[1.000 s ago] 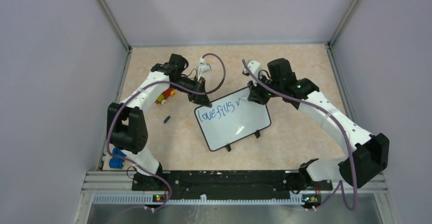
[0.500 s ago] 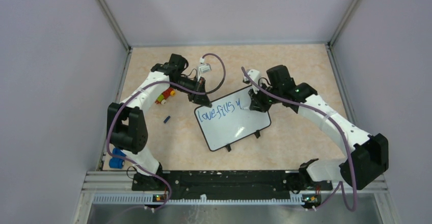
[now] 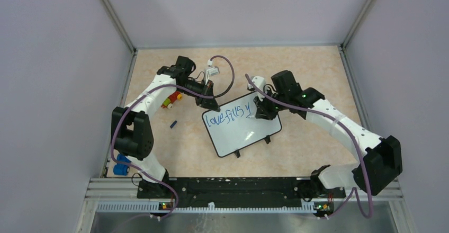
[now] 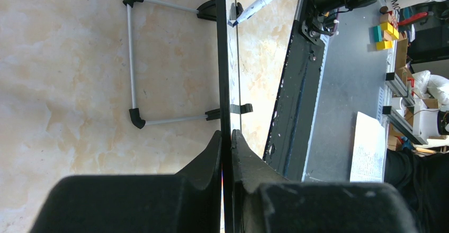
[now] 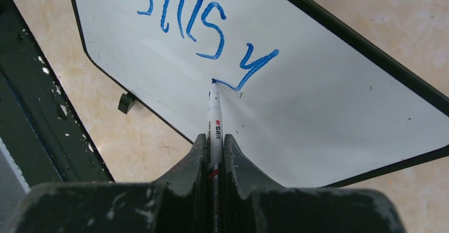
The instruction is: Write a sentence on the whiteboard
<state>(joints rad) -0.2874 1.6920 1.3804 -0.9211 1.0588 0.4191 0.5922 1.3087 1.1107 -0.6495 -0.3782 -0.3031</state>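
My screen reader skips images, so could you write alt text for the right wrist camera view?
The right gripper, shut on a white marker, presses the tip to the whiteboard at the tail of a blue letter y. Above it runs blue lettering reading "fills y", and beige tabletop shows beyond the board's black frame.

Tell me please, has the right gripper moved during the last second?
Yes. Against the whiteboard, which stayed put, the right gripper, holding the marker, shifted left and toward the arm bases.
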